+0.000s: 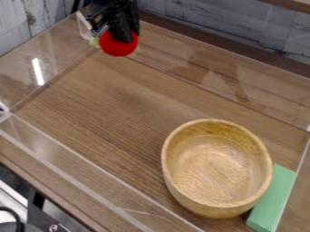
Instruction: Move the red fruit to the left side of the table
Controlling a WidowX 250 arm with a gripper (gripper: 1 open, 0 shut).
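Observation:
The red fruit is a small glossy red ball with a bit of green at its top. It hangs above the far left part of the brown wood-grain table. My black gripper comes down from the top edge of the view and is shut on the fruit's upper part. The fingers are mostly dark and merge with the fruit's top, so only the lower half of the fruit shows plainly.
A round light wooden bowl sits at the front right. A flat light-green block lies just right of it. Low clear acrylic walls run around the table's edge, with a clear bracket at the far left corner.

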